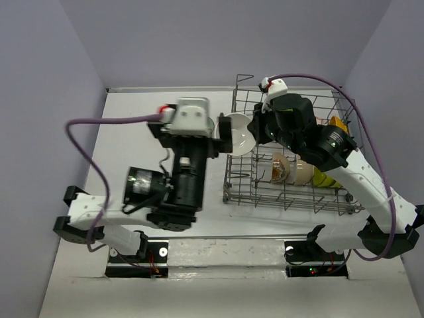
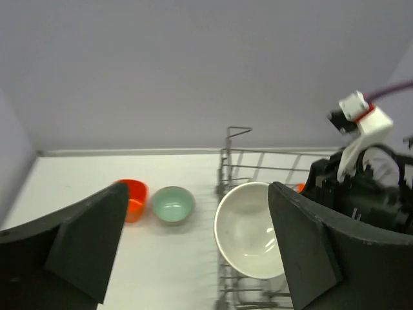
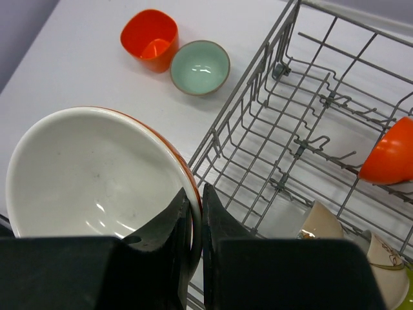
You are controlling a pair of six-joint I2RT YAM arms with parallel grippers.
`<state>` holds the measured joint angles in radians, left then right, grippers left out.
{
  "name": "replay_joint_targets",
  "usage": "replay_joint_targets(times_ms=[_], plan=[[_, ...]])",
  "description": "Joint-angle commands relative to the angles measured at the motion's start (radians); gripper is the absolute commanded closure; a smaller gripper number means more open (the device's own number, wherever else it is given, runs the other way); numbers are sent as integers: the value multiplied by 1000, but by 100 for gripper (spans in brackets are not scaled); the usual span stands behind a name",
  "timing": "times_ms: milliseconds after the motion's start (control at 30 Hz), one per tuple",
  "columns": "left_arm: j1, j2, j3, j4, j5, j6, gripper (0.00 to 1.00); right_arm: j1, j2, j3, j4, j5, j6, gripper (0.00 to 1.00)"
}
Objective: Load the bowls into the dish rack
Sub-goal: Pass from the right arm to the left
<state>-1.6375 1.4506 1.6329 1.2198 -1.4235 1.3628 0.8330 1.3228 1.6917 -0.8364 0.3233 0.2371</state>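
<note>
My right gripper [image 3: 195, 206] is shut on the rim of a white bowl [image 3: 90, 174] with a red-orange outside. It holds the bowl tilted over the left wall of the grey wire dish rack [image 1: 291, 195]. The bowl also shows in the top view [image 1: 240, 132] and in the left wrist view [image 2: 248, 229]. My left gripper [image 2: 200, 258] is open and empty, facing the back wall, to the left of that bowl. A red-orange bowl [image 3: 150, 39] and a pale teal bowl [image 3: 200, 66] stand on the table left of the rack. Inside the rack lie an orange bowl [image 3: 390, 161] and cream bowls [image 3: 322, 223].
In the top view, a patterned bowl [image 1: 281, 169], a beige bowl [image 1: 301, 172] and a lime bowl [image 1: 324, 177] lie in the rack's near half. The left arm [image 1: 182, 185] hides the table bowls there. Grey walls enclose the table.
</note>
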Motion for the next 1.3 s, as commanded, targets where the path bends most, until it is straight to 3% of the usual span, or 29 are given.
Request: replay_joint_targets(times_ms=[0,67,233,467,900,933,967,1000,1033,1067,1100,1167,1267], plan=[[-16,-223,-7,-280,47,-638,1,0,-47,45,86,17,16,99],[-9,-262,-2,-428,67,-769,2,0,-46,40,86,20,18,99],[5,-314,-37,-431,8,-739,2,0,-51,52,86,-24,25,99],[5,-306,1,-611,-92,-798,2,0,-65,76,89,-136,47,99],[-27,-291,-12,-686,-121,-668,1,0,-79,63,89,-136,41,99],[-33,-300,22,-765,-60,-754,1,0,-80,66,88,-141,41,99],[-38,-300,69,-1118,-7,-883,1,0,-80,69,86,-142,41,99],[-15,-273,150,-1340,65,-1057,1,0,-80,71,85,-142,39,99],[45,-254,317,-1537,274,-1361,1,0,-79,71,82,-139,39,99],[127,-243,355,-1697,360,-1439,2,0,-77,77,79,-138,39,99],[251,-248,341,-1709,445,-1459,3,0,-76,79,77,-138,39,99],[380,-249,309,-1717,611,-1469,1,0,-74,83,77,-142,38,99],[511,-182,346,-1811,777,-1539,2,0,-70,89,74,-141,36,99]])
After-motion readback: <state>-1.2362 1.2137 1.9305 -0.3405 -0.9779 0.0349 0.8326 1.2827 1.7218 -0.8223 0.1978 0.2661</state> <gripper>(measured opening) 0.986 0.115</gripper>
